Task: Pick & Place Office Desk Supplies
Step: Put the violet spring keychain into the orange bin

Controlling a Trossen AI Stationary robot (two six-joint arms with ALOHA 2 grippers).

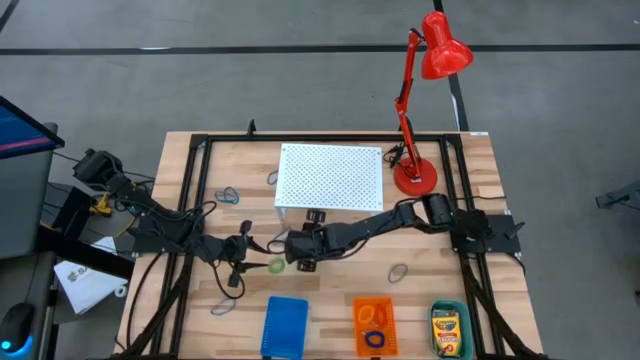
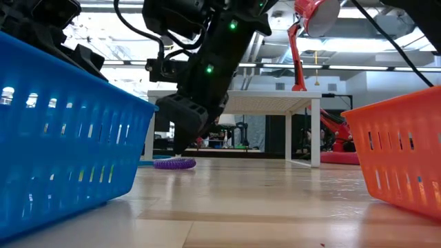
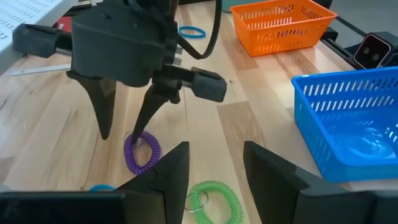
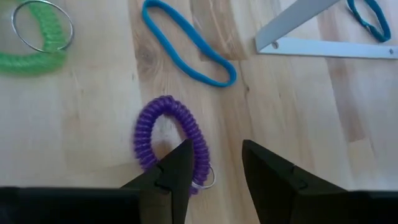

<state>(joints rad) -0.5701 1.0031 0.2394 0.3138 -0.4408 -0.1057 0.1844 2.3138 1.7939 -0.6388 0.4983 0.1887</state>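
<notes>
The pale wooden plank bench (image 4: pixel 74 124) carries a ribbed purple coil loop (image 4: pixel 168 140). My right gripper (image 4: pixel 214 165) stands over it, jaws parted and empty, one tip inside the loop, the other outside. My left gripper (image 3: pixel 214 165) waits nearby, jaws open, above a green coil (image 3: pixel 214 198).

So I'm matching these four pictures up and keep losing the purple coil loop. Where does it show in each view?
High view: not visible; the right arm covers that spot.
Low view: purple coil loop on the table, under the right end effector.
Left wrist view: loop under the right end effector's open fingers.
Right wrist view: loop just ahead of the fingers.
Shared landmark: green coil loop, next to it.
</notes>
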